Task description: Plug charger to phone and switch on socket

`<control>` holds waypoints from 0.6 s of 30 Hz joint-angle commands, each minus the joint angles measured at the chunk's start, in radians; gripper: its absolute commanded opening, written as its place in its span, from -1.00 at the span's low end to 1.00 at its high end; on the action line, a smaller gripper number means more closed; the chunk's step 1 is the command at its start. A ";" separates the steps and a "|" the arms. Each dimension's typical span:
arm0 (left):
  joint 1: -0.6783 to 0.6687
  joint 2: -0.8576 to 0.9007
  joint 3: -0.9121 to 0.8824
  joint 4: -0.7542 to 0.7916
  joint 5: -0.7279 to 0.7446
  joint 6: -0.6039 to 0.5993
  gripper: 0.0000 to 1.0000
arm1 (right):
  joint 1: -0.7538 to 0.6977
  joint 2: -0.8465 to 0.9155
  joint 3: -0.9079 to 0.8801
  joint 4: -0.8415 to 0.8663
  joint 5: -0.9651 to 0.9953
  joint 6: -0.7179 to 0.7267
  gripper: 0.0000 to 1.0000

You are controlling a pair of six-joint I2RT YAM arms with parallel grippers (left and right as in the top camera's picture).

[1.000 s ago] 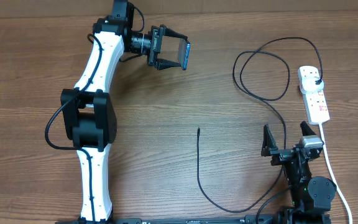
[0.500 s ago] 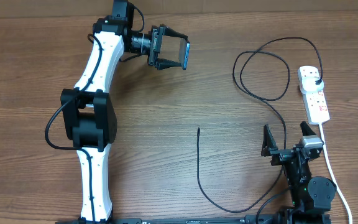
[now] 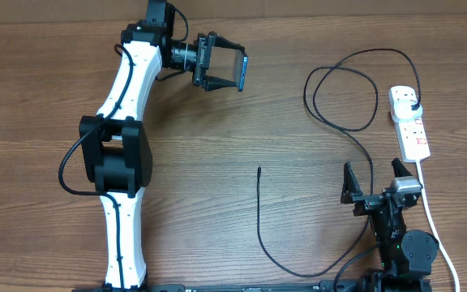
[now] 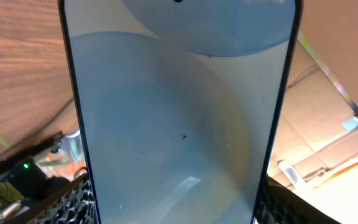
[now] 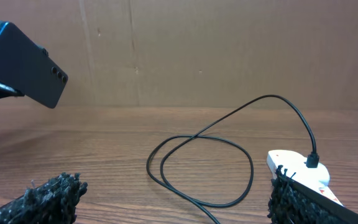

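Note:
My left gripper (image 3: 227, 71) is shut on the phone (image 3: 240, 72) and holds it up off the table at the back centre. Its light blue screen (image 4: 179, 118) fills the left wrist view; its dark back (image 5: 27, 74) shows in the right wrist view. The charger, a thin black cable (image 3: 343, 126), loops at the right, its plug in the socket (image 3: 409, 122), a white power strip. Its connector tip (image 3: 259, 170) lies free at mid table. The loops (image 5: 197, 168) and the socket (image 5: 300, 171) show in the right wrist view. My right gripper (image 3: 373, 180) is open and empty near the front right.
The power strip's thick white cord (image 3: 432, 219) runs toward the front edge past my right arm. A brown cardboard wall (image 5: 216, 50) stands behind the table. The left arm's white links (image 3: 124, 122) stretch across the left side.

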 commanded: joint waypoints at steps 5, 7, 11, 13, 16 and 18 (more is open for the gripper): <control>0.005 -0.005 0.034 -0.029 -0.092 0.097 -0.92 | -0.006 -0.010 -0.011 0.004 -0.002 -0.005 1.00; 0.005 -0.005 0.034 -0.036 -0.114 0.124 -0.91 | -0.006 -0.010 -0.011 0.004 -0.002 -0.004 1.00; 0.005 -0.005 0.034 -0.045 -0.151 0.197 -0.91 | -0.006 -0.010 -0.011 0.004 -0.002 -0.005 1.00; 0.005 -0.005 0.034 -0.048 -0.169 0.224 -0.92 | -0.006 -0.010 -0.011 0.004 -0.002 -0.005 1.00; 0.005 -0.005 0.034 -0.048 -0.185 0.254 -0.92 | -0.006 -0.010 -0.011 0.004 -0.002 -0.005 1.00; 0.005 -0.005 0.034 -0.048 -0.196 0.266 -0.91 | -0.006 -0.010 -0.011 0.004 -0.002 -0.005 1.00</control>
